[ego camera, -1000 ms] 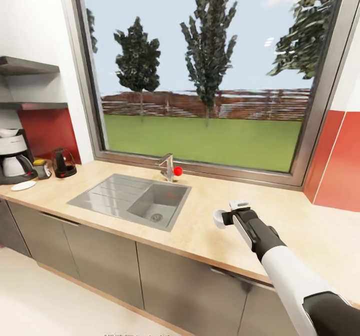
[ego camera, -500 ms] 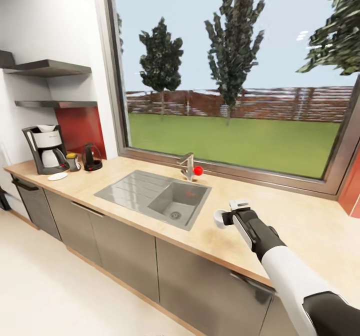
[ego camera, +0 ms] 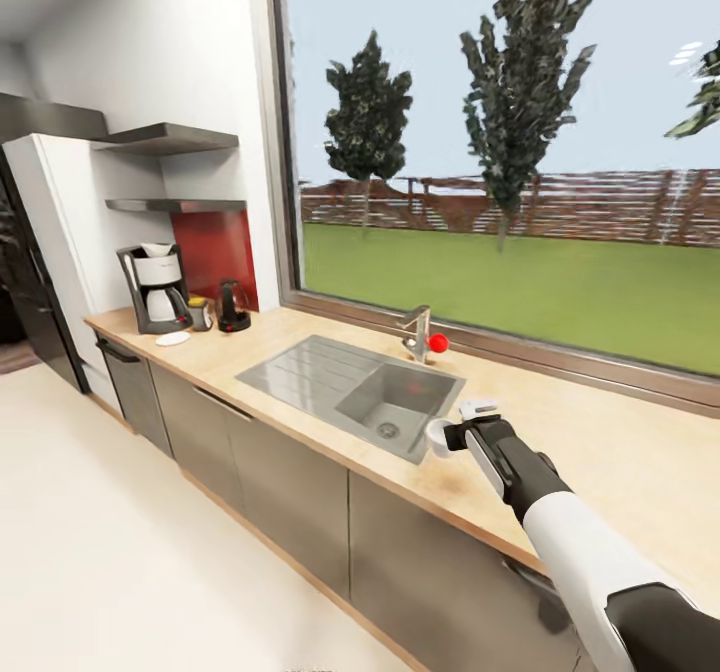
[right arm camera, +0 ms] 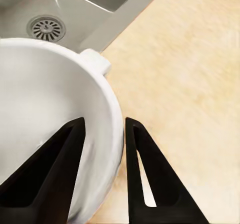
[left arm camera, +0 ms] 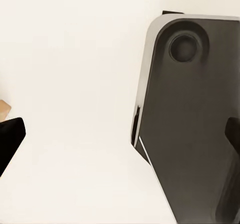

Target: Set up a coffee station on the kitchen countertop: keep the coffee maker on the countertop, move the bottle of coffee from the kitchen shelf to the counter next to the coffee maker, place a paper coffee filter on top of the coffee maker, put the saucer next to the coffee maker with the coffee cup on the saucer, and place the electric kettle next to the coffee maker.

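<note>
At the head view's far left, the bottle of coffee (ego camera: 200,313) is showing too small to make out; the coffee cup (right arm camera: 55,129) is running off the right wrist view's edge

Sink (ego camera: 330,380): steel, with a ribbed drainboard and a basin, just beside the pincer.
Tap (ego camera: 418,333): steel with a red knob, beyond the pincer.
Window (ego camera: 520,152): large, showing lawn, trees, fence.
Backsplash (ego camera: 215,252): red panel, far from the pincer.
</note>
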`<state>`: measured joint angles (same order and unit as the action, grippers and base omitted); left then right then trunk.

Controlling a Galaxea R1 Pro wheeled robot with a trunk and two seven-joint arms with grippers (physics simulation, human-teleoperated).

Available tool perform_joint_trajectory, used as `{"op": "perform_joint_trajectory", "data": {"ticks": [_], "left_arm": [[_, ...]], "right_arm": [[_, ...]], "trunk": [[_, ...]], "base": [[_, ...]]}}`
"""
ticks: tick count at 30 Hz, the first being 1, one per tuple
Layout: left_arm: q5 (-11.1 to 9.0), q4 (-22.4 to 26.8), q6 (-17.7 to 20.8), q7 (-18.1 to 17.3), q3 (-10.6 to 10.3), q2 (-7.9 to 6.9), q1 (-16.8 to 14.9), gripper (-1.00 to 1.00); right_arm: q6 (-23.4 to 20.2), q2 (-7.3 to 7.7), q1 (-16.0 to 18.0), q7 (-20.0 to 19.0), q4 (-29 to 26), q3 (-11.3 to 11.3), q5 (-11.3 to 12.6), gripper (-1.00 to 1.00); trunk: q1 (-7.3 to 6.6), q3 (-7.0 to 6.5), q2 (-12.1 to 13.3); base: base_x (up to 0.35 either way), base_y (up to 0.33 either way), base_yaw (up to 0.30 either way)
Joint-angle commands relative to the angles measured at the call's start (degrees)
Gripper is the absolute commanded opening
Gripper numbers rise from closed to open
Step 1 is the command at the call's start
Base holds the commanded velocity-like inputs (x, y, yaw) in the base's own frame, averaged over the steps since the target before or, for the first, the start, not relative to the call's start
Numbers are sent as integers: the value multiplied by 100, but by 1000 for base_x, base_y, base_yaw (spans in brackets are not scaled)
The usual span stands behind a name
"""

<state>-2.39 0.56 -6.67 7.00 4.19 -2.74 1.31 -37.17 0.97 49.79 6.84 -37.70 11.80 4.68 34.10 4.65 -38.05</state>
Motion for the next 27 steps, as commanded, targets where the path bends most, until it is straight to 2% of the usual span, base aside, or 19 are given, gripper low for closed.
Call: {"op": "perform_joint_trajectory", "data": {"ticks": [1, 10, 27], "left_arm": [[-25, 5, -13, -2, 38, 1, 1, 100], [-34, 5, -10, 3, 46, 1, -7, 100], [-34, 5, -10, 11, 63, 10, -4, 100]], "right_arm": [[-27, 8, 4, 46, -9, 42, 49, -100], [-27, 8, 4, 46, -9, 42, 51, -100], [-27, 7, 4, 46, -65, 43, 45, -100]], "trunk": [[2, 11, -8], [2, 32, -8], [2, 71, -8]], "base": [[0, 0, 279], [5, 43, 279], [84, 285, 280]]}}
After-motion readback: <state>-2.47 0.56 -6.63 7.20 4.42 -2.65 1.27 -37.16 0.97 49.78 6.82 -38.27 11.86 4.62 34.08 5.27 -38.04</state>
